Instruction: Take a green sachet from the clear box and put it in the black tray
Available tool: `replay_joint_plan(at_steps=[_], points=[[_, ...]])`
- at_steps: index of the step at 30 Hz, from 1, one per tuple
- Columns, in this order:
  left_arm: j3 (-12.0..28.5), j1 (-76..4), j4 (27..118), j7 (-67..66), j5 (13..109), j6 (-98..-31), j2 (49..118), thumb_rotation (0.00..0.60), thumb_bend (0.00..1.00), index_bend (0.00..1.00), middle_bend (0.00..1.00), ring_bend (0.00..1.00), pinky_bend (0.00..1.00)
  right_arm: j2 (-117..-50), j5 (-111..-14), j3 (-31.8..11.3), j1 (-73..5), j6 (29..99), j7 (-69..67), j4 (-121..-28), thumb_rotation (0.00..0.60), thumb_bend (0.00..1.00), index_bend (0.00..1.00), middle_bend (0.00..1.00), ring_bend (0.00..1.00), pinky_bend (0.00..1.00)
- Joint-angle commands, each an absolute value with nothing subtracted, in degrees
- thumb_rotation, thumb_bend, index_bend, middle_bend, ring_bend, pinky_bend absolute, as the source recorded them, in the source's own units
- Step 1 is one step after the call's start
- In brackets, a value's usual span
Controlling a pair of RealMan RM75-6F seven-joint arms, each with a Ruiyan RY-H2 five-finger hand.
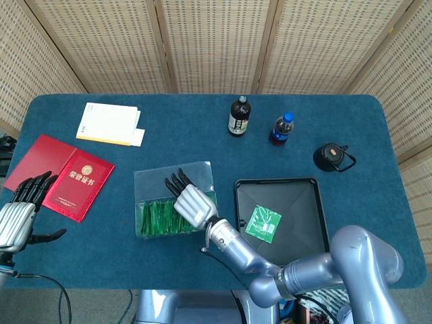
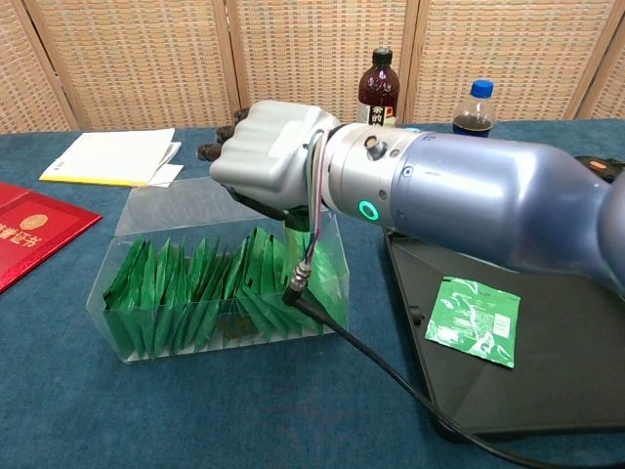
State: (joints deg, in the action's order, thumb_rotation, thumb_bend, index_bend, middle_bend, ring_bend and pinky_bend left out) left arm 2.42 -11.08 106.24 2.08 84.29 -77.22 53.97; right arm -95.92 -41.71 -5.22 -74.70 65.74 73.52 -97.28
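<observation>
Right hand (image 2: 269, 156): hovers over the right end of the clear box (image 2: 137, 342), knuckles up, dark fingers pointing toward the counter's far edge. In the chest view a strip of green hangs straight down below the palm, but whether the fingers are closed on it I cannot tell; the palm side is hidden in both views.
Left hand (image 1: 17, 216): released, fingers spread, holding nothing, at the counter's near left edge beside the red certificate booklet (image 1: 77, 183); well apart from the box.
Green sachets (image 2: 195, 293): packed upright in a row along the box, leaning on one another, flat faces toward the box ends. They lie directly beneath the right hand.
Long axis: the box runs left to right along the counter, so the row does too; each sachet stands with its long edge roughly vertical, which suggests a straight upward draw.
Black tray (image 1: 307, 196): just right of the box, toward the counter's near edge, a clear gap from it. One green sachet (image 1: 263, 223) already lies flat on its floor.
Nearer arm: the right, by far, both to box and tray.
Coming move, as I judge it: lift clear of the box wall, then carry rightward over the tray's left rim.
</observation>
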Motion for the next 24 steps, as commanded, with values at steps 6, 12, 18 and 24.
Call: replay_joint_plan(at_steps=[6, 12, 18, 24], points=[[2.3, -11.0, 106.2, 2.1, 84.6, -77.4, 54.0, 0.600, 0.06, 0.00, 0.00, 0.00, 0.00, -91.8, -43.6, -5.1, -73.3, 68.9, 74.4, -102.9, 0.600, 0.58, 0.69, 0.00, 0.00, 0.12], [2.1, -10.8, 106.4, 1.8, 85.2, -77.9, 54.0, 0.600, 0.06, 0.00, 0.00, 0.00, 0.00, -87.4, -45.1, -5.1, -72.0, 72.1, 75.2, -107.9, 0.600, 0.58, 0.69, 0.00, 0.00, 0.12], [2.1, -10.6, 106.6, 1.4, 85.3, -78.2, 54.1, 0.600, 0.06, 0.00, 0.00, 0.00, 0.00, -82.4, -46.4, -4.8, -70.6, 73.8, 75.8, -113.0, 0.600, 0.58, 0.69, 0.00, 0.00, 0.12], [1.9, -10.5, 106.7, 0.8, 85.5, -78.4, 54.3, 0.600, 0.06, 0.00, 0.00, 0.00, 0.00, -76.9, -48.3, -4.2, -68.7, 75.8, 75.6, -117.2, 0.600, 0.58, 0.69, 0.00, 0.00, 0.12]])
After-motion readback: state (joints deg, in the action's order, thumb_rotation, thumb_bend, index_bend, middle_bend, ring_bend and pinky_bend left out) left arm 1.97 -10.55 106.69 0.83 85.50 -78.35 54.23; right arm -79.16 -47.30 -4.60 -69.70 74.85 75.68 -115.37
